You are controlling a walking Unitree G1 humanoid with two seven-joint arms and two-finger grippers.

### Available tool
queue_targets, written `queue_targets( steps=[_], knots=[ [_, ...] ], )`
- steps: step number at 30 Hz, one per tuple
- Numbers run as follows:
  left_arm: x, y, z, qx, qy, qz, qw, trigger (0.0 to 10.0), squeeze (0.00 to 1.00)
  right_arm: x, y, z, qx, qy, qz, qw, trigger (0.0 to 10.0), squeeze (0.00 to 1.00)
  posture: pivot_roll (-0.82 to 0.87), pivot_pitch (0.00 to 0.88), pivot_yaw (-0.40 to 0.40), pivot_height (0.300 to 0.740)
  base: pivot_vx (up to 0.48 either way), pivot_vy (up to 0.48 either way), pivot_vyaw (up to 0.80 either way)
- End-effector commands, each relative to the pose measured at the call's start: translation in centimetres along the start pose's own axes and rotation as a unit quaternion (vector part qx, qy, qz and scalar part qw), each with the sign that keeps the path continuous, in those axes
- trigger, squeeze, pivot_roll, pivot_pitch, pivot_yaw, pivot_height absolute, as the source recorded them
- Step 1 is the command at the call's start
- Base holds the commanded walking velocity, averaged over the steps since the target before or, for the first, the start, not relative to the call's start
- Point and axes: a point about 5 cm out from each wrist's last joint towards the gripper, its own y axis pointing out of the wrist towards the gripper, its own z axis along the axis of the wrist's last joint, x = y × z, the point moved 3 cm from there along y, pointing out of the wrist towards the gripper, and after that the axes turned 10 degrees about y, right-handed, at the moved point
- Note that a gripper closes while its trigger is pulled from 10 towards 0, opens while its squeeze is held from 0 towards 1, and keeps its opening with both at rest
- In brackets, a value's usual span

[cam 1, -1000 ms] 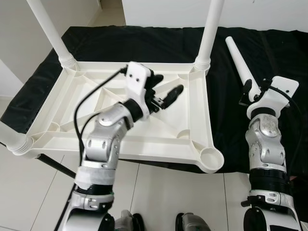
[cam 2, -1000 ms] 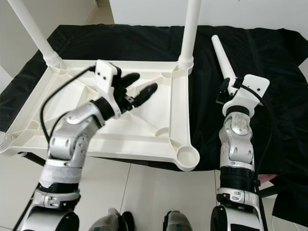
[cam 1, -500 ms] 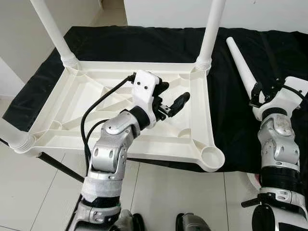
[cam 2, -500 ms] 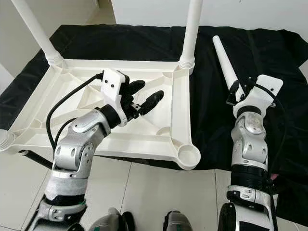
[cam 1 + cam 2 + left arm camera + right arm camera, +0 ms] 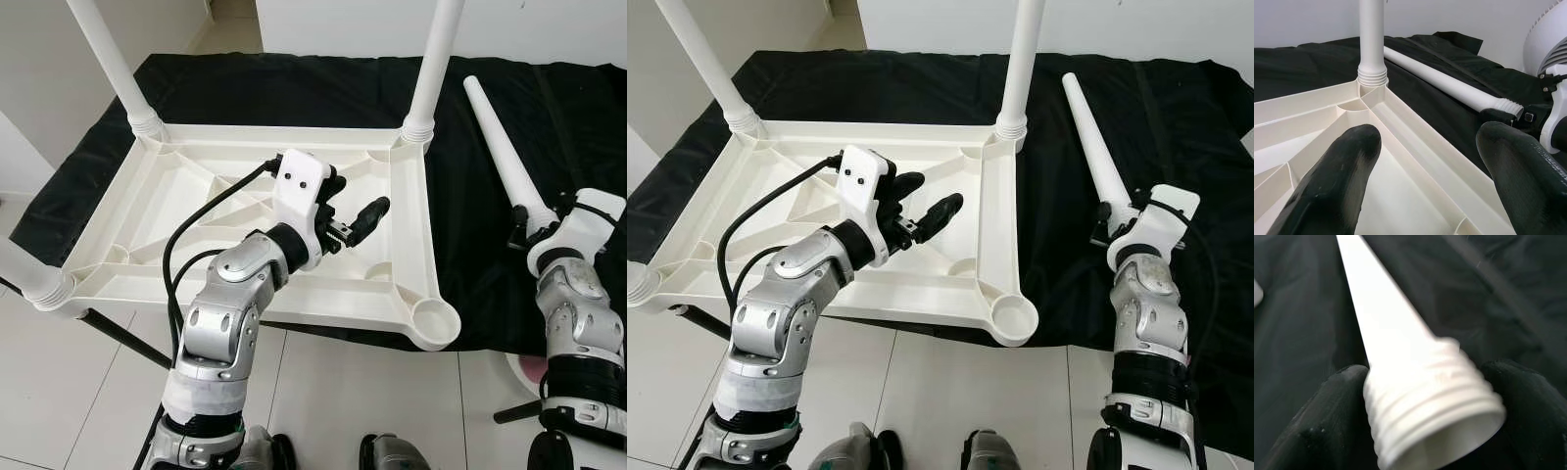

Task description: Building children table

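Note:
The white table top (image 5: 118, 230) lies upside down on a black cloth. Legs stand in three corner sockets: far left (image 5: 110, 64), far right (image 5: 431, 69) and near left (image 5: 24, 274). The near right socket (image 5: 434, 321) holds no leg. A loose white leg (image 5: 495, 137) lies on the cloth to the right. My right gripper (image 5: 536, 227) is shut on its threaded end (image 5: 1435, 391), one finger on each side. Above the ribbed underside my left gripper (image 5: 351, 201) hovers open, holding nothing, its fingers (image 5: 1327, 181) pointing toward the far right leg.
The black cloth (image 5: 294, 93) covers the low support under the table top and spreads out to the right. White tiled floor (image 5: 323, 392) lies in front. A wall and doorway stand behind. Part of a white fan (image 5: 1550, 39) is at the right.
My right gripper has come down over the loose leg and now sits at its threaded end. My left gripper has shifted slightly right over the table top, still open.

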Motion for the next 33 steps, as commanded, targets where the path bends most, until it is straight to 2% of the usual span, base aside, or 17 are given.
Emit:
queue_targets(
  steps=[1,8,14,22,23,25,26,33],
  knots=[
    [-0.6,-0.3,0.1,-0.007,0.007,0.031,0.999,10.0,0.00,0.0,0.2,-0.5,-0.016,0.005,0.004,1.000,10.0,0.00,-0.09,0.146,0.119,0.740,0.000,0.000,0.00],
    [-0.7,-0.4,0.4,-0.009,0.007,0.039,0.999,10.0,0.00,-0.6,0.9,-0.9,-0.026,0.006,0.033,0.999,10.0,0.00,-0.08,0.141,0.121,0.740,0.000,0.000,0.00],
    [-0.6,-0.3,0.5,-0.012,0.010,0.039,0.999,10.0,0.00,-1.7,1.5,-1.0,-0.031,-0.010,0.081,0.996,10.0,0.00,-0.08,0.139,0.123,0.740,0.000,0.000,0.00],
    [-0.7,-0.2,0.7,-0.010,0.012,0.042,0.999,10.0,0.00,-2.3,1.9,-3.0,-0.077,-0.055,0.137,0.986,10.0,0.00,-0.08,0.128,0.124,0.740,0.000,0.000,0.00],
    [-0.7,-0.2,0.8,-0.010,0.012,0.042,0.999,10.0,0.00,-2.2,1.9,-3.1,-0.079,-0.060,0.136,0.986,4.5,0.00,-0.08,0.128,0.124,0.740,0.000,0.000,0.00],
    [-0.8,-0.2,0.8,-0.010,0.011,0.042,0.999,10.0,0.00,-2.2,1.9,-3.2,-0.079,-0.063,0.134,0.986,4.5,0.00,-0.08,0.124,0.123,0.740,0.000,0.000,0.00],
    [-0.8,-0.2,0.8,-0.009,0.012,0.042,0.999,10.0,0.00,-2.3,1.9,-3.3,-0.080,-0.071,0.139,0.985,0.0,0.00,-0.08,0.124,0.123,0.740,0.000,0.000,0.00],
    [-0.8,-0.1,1.0,-0.006,0.012,0.043,0.999,10.0,0.00,-3.0,1.5,-4.6,-0.100,-0.088,0.168,0.977,0.0,0.00,-0.08,0.118,0.120,0.740,0.000,0.000,0.00]
  ],
)
